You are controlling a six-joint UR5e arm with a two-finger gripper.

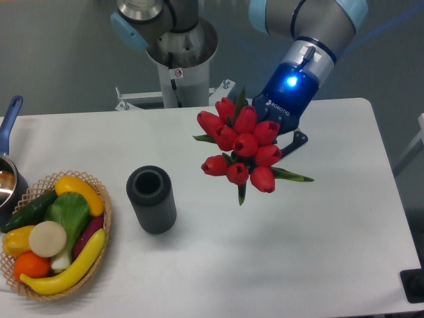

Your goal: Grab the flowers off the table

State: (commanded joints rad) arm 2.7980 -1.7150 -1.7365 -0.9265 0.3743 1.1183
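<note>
I see my gripper [281, 129] closed on the stems of the flowers [242, 150], held above the table [331, 232], red buds fanning out from the jaws toward the camera, stems hidden behind them.

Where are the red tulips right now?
The flowers are up in the gripper, off the table, right of centre, with the dark cylindrical vase standing to their lower left.
</note>
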